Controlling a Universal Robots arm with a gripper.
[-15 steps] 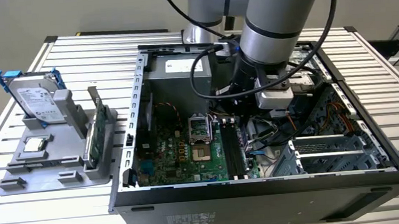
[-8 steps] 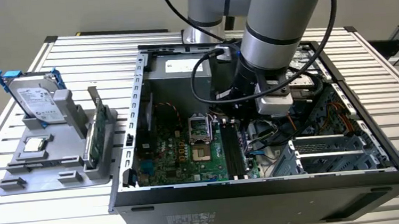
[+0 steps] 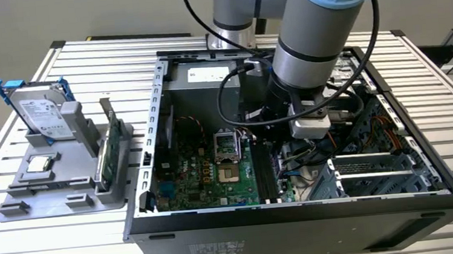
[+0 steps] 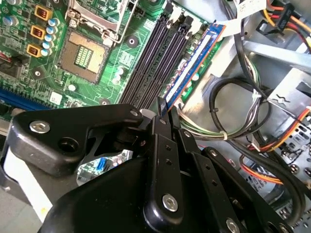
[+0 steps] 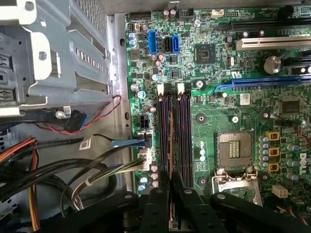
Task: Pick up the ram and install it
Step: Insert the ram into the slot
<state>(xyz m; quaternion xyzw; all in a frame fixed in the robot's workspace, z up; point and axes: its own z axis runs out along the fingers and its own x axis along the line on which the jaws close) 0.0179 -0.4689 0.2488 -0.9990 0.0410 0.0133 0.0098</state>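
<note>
The ram [image 4: 194, 60], a long blue stick seen edge-on, stands on its edge over the outermost of the black memory slots [image 4: 150, 63], beside the motherboard's edge. My gripper [image 4: 163, 114] is shut on the ram's middle, its black fingers [image 4: 167, 145] pressed together around it. In the first wrist view the ram [image 5: 170, 141] is a thin line running along the slots [image 5: 183, 131]. I cannot tell whether the stick is seated in the slot. In the exterior view the arm [image 3: 317, 41] reaches down into the open computer case [image 3: 298, 209].
Bundled cables [image 4: 233, 111] lie close beside the ram. The processor socket [image 5: 234, 145] sits on the slots' other side. A metal drive cage [image 5: 53, 53] stands past the cables. On the exterior view's left, a grey holder [image 3: 22, 207] carries a silver hard drive [image 3: 43, 111] and a green card [image 3: 111, 151].
</note>
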